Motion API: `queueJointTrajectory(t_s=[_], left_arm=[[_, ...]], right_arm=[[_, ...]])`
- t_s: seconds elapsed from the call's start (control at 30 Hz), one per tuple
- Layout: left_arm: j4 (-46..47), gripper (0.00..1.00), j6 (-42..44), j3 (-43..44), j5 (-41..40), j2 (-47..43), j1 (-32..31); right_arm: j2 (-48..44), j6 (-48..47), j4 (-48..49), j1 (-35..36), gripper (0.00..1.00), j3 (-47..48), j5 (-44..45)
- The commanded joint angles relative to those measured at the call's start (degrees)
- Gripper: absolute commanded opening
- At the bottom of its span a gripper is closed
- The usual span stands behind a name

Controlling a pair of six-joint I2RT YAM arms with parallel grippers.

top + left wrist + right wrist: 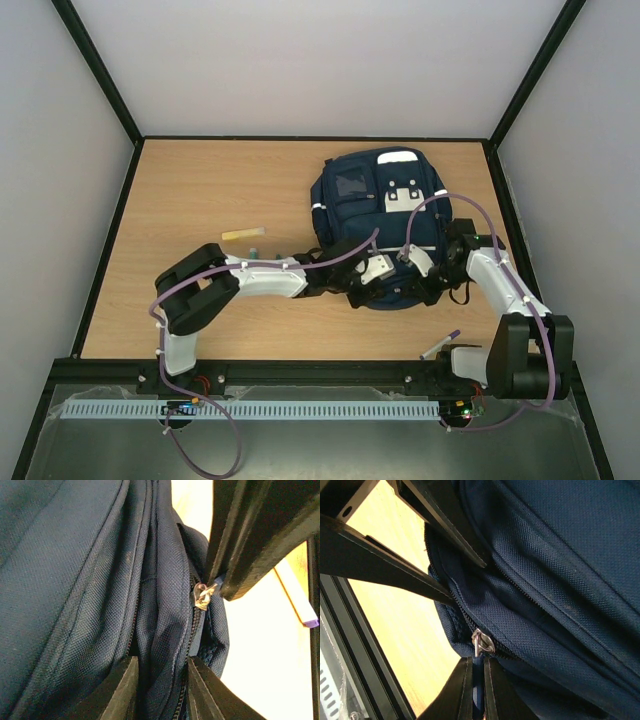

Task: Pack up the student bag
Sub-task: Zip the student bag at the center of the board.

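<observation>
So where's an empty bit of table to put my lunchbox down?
The biggest bare patch is the far left corner, between the table's left edge and the backpack, behind the yellow strip. Another runs along the front edge, between the left arm and the pen. It's crowded at the backpack's near end, where the right arm meets the left.

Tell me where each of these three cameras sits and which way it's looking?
Top external: fixed above and behind the bases, looking down on the table and student bag; left arm and right arm show whole.
Left wrist: on the left arm, close on the bag's zip; its left gripper straddles a fabric fold.
Right wrist: on the right arm, facing that zip; its right gripper pinches the zipper pull.
Shared: both wrist views show the zipper pull.
</observation>
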Motion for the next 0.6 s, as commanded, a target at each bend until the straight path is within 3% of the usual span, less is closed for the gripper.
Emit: queueJointTrajectory(t_s=[0.0,0.3,0.57], left_arm=[[0.64,0.25,-0.56,1.53,-0.10,2.06,0.02],[2.42,0.10,-0.29,-3.78,-3.36,-2.78,0.07],[3.36,0.07,-0.33,-8.91,-5.73,-6.13,0.60]], right_arm=[[1.58,0.95,-5.18,0.56,0.01,1.97,-1.40],[5.20,1.13,-4.25,-3.01,0.01,3.85,5.11],[9.16,-1.98,-5.43,-11.10,0.01,7.23,7.84]])
